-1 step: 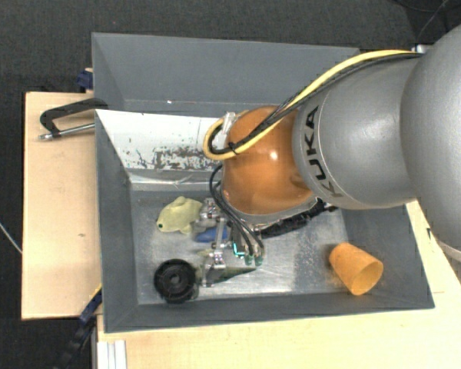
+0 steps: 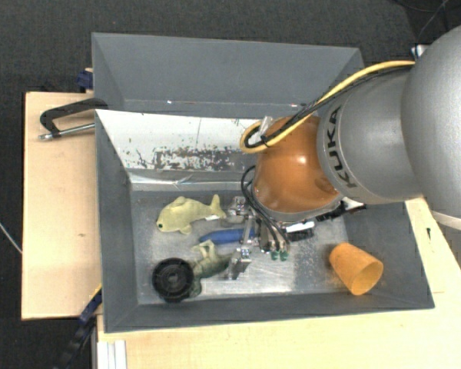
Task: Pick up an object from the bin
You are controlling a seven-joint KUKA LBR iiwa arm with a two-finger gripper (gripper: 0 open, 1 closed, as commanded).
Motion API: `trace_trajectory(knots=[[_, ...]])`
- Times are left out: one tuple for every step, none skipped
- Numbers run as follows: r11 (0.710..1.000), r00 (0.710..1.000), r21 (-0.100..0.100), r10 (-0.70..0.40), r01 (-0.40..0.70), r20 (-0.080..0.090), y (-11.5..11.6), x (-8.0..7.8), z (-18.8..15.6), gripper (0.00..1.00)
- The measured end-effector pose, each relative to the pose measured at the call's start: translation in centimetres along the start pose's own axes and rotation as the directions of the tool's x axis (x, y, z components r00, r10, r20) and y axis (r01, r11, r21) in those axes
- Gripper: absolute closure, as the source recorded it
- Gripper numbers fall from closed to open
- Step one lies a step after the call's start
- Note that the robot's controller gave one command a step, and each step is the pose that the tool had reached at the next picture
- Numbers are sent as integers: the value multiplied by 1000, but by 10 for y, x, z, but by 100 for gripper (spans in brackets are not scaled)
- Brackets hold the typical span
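**Three bystanders on the bin floor**

A pale yellow toy fish (image 2: 184, 214) lies on its side left of the middle of the bin (image 2: 115, 229), towards the far wall. Its head points left and its forked tail points right.

In the near left corner sits a black round thing (image 2: 173, 278), like a small wheel or cap, with a ridged rim and a darker hollow at its centre. It lies flat, nearer than the fish and apart from it.

An orange tapered cup (image 2: 355, 267) lies tipped on its side in the near right part of the floor. Its narrow end points far-left and its wide end near-right. It is well apart from the other two.
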State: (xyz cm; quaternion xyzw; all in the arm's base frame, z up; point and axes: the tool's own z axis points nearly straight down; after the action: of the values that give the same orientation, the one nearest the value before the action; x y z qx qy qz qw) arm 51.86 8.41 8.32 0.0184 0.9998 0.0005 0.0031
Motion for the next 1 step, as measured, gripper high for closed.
trace_trajectory(knots=[[1000, 1000, 0, -4, 4, -2, 2, 1, -1, 100]])
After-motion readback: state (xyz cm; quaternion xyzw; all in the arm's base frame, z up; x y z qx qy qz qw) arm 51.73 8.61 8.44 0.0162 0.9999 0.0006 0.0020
